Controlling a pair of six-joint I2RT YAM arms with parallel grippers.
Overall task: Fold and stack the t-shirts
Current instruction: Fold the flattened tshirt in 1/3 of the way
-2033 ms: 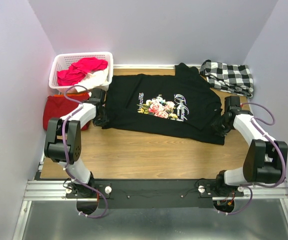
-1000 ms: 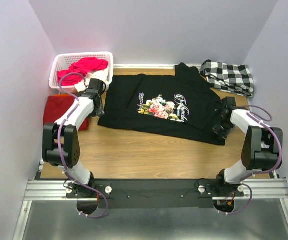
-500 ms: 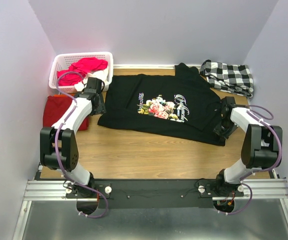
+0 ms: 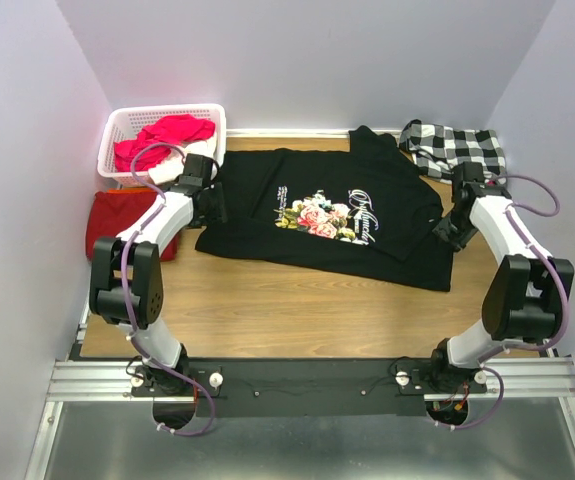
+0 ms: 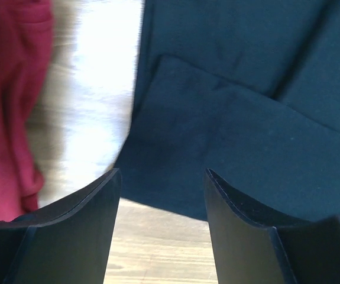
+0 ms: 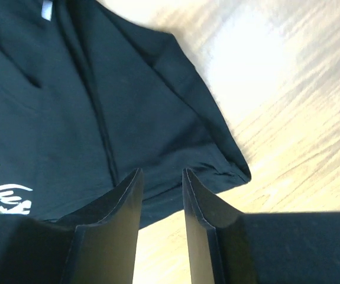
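With the large black floral-print t-shirt (image 4: 327, 215) spread flat on the wooden worktop (image 4: 267, 310), the left claw (image 5: 161, 174) and right claw (image 6: 161, 171), raised over its near corners, now stand apart and empty, indicating that folding probably follows.

dark-red t-shirt (image 5: 4, 89) blurred, cut off by left edge; black t-shirt (image 6: 69, 106), its script (image 6: 4, 192) clipped at edge

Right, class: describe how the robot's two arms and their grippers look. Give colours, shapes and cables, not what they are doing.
The arms match. The left arm and right arm have white link shells between bulky black joint housings. A thin purple cable runs in loose loops along each arm. The left gripper and right gripper each have two flat black fingers with slanted, tapering tips.
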